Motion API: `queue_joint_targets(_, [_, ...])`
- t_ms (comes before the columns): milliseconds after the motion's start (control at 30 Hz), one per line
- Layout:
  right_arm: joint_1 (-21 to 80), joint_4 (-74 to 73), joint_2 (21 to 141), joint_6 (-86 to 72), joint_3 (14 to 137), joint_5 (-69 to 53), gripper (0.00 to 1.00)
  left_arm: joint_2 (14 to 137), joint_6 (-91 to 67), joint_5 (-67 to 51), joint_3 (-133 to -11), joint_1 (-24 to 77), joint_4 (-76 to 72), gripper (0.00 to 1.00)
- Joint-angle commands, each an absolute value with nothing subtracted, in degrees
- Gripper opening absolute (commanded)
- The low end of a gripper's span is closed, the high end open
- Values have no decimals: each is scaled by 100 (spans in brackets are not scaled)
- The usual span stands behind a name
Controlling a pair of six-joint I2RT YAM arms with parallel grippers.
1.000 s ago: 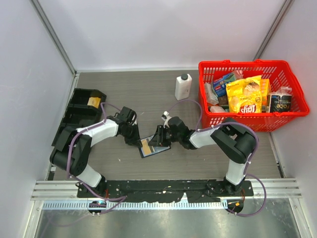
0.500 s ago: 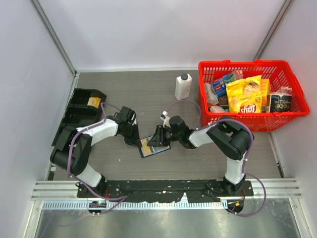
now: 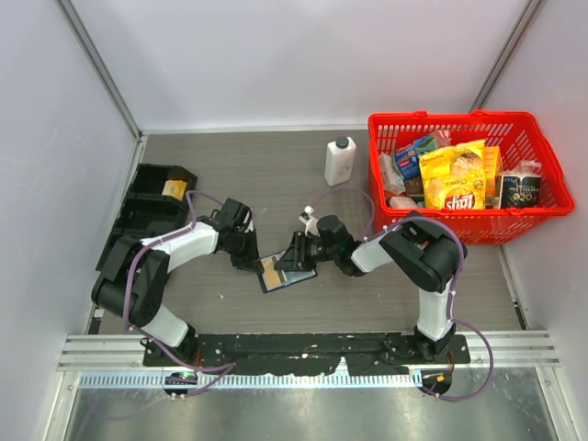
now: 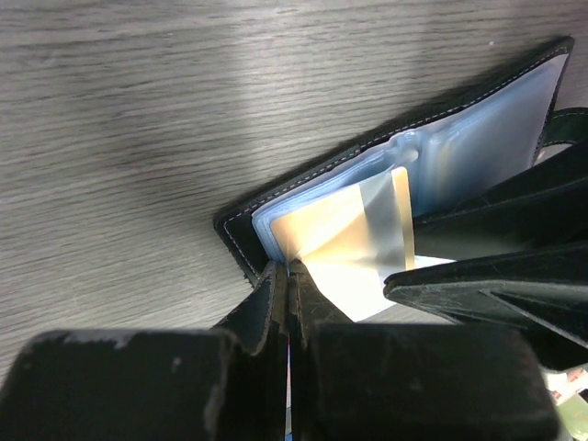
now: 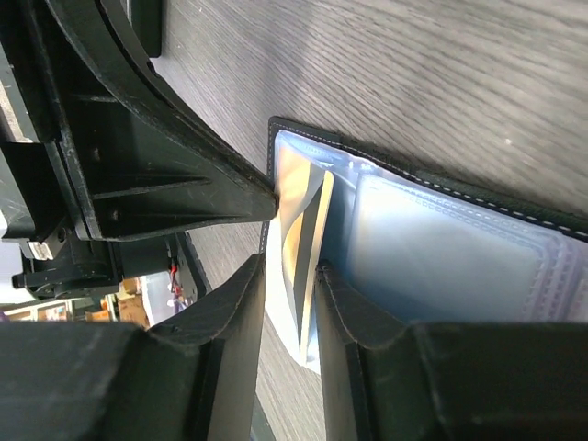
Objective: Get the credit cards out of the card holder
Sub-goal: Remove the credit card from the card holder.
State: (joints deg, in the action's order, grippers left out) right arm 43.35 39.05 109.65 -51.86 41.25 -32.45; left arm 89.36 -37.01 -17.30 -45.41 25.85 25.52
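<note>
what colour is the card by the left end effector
Yellowish-gold card; clearest in left wrist view.

The card holder (image 3: 292,278) lies open on the table (image 3: 230,165), in the middle and near the front, with a card (image 3: 269,268) sticking out of its left side. The left gripper (image 3: 256,263) is at the holder's left edge and the right gripper (image 3: 291,262) comes in from the right, with the card between its two fingers. A bottle (image 3: 339,161) stands behind them, a basket (image 3: 441,221) full of things sits at the back right, and a tray (image 3: 147,207) lies far to the left.
</note>
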Motion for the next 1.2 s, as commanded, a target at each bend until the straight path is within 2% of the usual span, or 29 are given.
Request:
queue_joint_targets(0, [4193,4667,10670,-5414,3885,-3472,33,9158,-3683,-1758,-4315,2751,2206,0])
queue_joint_targets(367, [4122,5440,10811,-5862,3639,-3516,23,9149,-3683,-1758,-4316,2742,2215,0])
queue_joint_targets(900, [4087,5537,10626,-5818,3393,-3401,20,9193,-3683,-1767,-4333,2751,2224,0])
queue_joint_targets(967, [4078,5546,10600,-5827,3358,-3410,15,9193,-3683,-1775,-4333,2751,2215,0])
queue_joint_targets(1000, [4078,5546,10591,-5818,3357,-3419,8,9185,-3674,-1775,-4333,2751,2224,0])
queue_joint_targets(1067, [4087,5537,10556,-5810,3340,-3401,1,9185,-3674,-1775,-4333,2751,2224,0])
queue_joint_targets(1167, [4096,5380,10468,-5748,3348,-3340,1,9185,-3648,-1758,-4342,2751,2267,0])
